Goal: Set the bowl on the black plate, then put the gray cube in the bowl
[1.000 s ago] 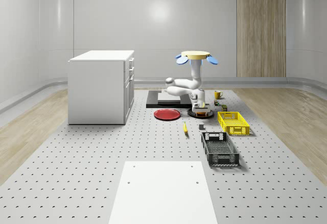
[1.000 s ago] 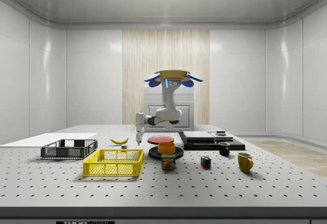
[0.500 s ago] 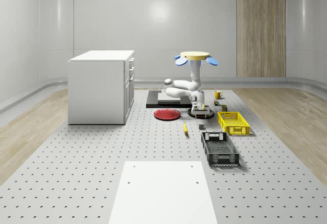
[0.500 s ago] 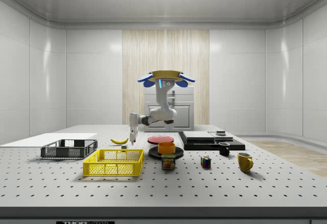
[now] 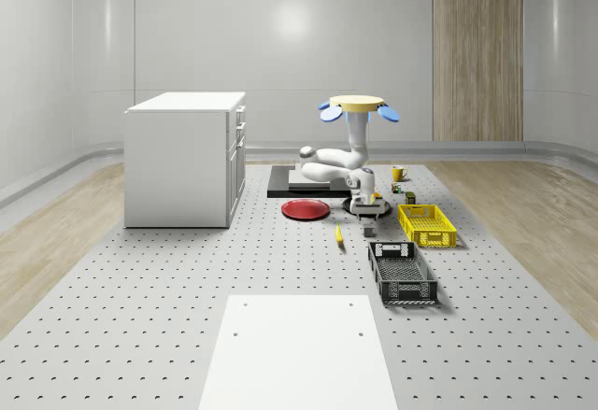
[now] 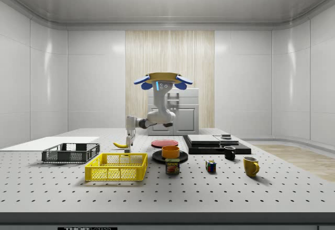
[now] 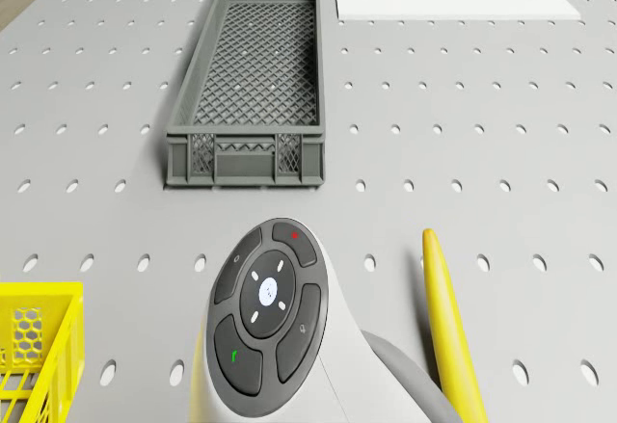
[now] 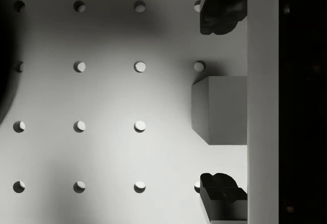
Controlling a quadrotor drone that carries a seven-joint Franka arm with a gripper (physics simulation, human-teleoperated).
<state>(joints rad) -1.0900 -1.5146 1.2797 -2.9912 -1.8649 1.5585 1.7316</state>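
White arm (image 6: 155, 119), yellow drone (image 6: 160, 76) (blue rotors), black fingers (image 8: 219, 17).

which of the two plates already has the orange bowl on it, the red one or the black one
The black plate: the orange bowl sits on it. The red plate, beside it on the table, carries nothing.

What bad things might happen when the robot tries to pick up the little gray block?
The gray cube sits between the open hand's fingers but toward one edge of the wrist view, so a close might grab only a corner and let it slip. The banana lies close by; the arm might bump it.
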